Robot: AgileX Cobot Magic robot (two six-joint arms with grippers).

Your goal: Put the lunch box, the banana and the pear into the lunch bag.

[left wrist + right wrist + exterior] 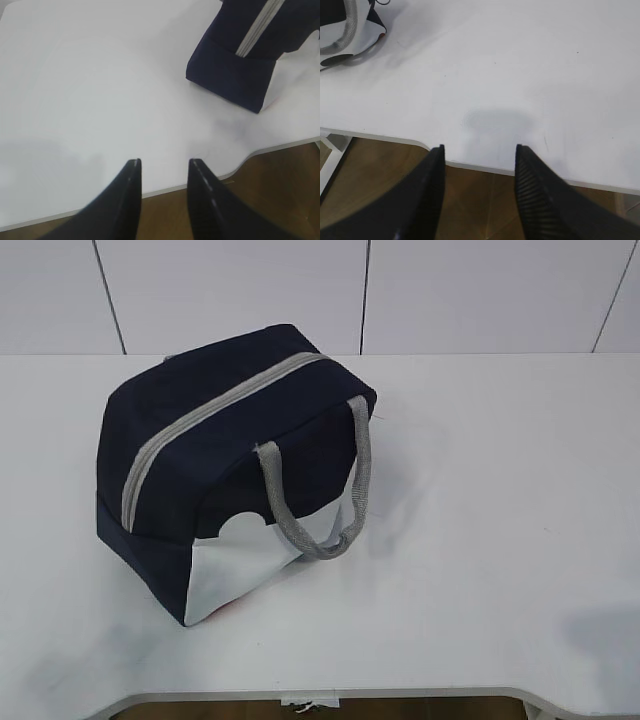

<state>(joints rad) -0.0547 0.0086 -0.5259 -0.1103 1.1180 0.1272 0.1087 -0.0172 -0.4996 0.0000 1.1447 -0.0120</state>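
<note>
Exterior view: the lunch bag stands zipped on the tabletop, left of middle. The left gripper and right gripper hover parted and empty over the near edge, well apart from the bag.

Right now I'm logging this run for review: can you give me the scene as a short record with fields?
lunch bag: on the white table, zipper shut
handles: grey, lying over the bag's side
lunch box, banana, pear: not visible in any view
left gripper: open, empty, over the table's near edge
right gripper: open, empty, over the table's near edge
</note>
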